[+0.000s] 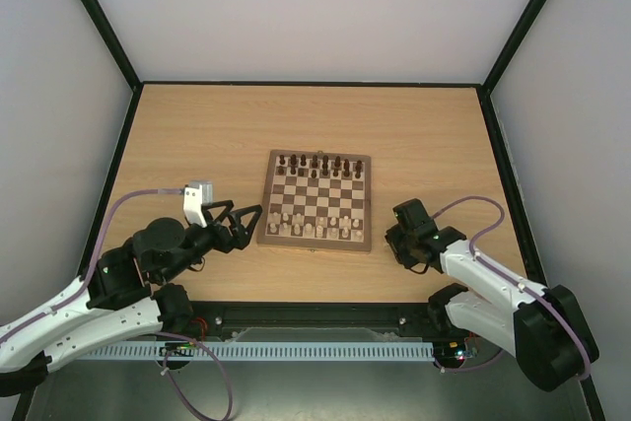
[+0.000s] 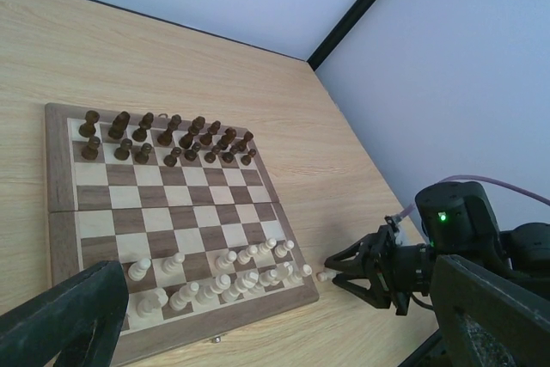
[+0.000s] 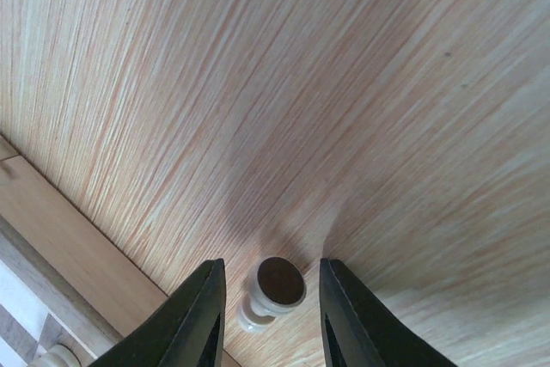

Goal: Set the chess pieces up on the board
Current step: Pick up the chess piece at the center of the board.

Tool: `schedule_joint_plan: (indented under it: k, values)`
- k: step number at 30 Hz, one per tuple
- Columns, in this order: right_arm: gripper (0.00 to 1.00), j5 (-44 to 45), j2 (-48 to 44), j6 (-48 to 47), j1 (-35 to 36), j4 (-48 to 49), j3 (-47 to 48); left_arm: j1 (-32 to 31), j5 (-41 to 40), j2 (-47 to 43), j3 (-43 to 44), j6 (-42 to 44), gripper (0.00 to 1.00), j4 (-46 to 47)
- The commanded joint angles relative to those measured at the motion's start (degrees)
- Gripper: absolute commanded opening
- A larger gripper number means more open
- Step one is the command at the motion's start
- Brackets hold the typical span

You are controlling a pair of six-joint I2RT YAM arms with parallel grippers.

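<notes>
Light wood-grain table (image 1: 197, 135), white walls (image 1: 59, 96). A cream wooden chess piece (image 3: 277, 290) lies toppled, head pointing lower left, between the right gripper's (image 3: 271, 271) spread fingers (image 3: 193, 315); left gripper (image 1: 250, 225) likewise spread.

The board (image 1: 315, 199) holds dark pieces (image 1: 317, 164) far, pale pieces (image 1: 311, 227) near.

Tabletop (image 1: 197, 125) open along the far edge and both far corners. The board (image 1: 317, 200) (chess pieces (image 1: 309, 229) on far and near rows) blocks the centre; left gripper (image 1: 254, 224) and right gripper (image 1: 392, 244) flank its near corners.
</notes>
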Motion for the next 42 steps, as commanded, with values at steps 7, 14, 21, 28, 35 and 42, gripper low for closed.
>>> schedule_joint_plan:
  k: [7,14,21,28,35,42]
  values:
    - [0.29,4.1,-1.3,4.9,-0.4,-9.0,-1.6,0.0,0.3,-1.0,-0.1,1.3,0.99,-0.2]
    - [0.31,2.1,1.7,4.8,-0.5,-6.9,-1.9,0.0,0.8,-1.1,-0.2,1.8,0.99,-0.1]
    - [0.35,0.8,2.0,5.2,-0.4,-7.2,-1.4,0.0,1.0,-2.0,-0.3,1.9,0.99,-0.5]
    - [0.34,-0.5,2.5,7.6,-0.4,-5.4,-2.4,0.0,2.1,-2.5,-0.6,1.9,0.99,-0.2]
    - [0.34,-1.4,4.1,8.7,-0.4,-3.8,-2.8,0.0,2.8,-3.5,-1.2,1.9,0.99,-0.2]
    - [0.32,-1.4,4.6,10.2,-0.4,-3.0,-3.6,-0.1,2.9,-4.5,-1.4,2.1,0.99,-0.6]
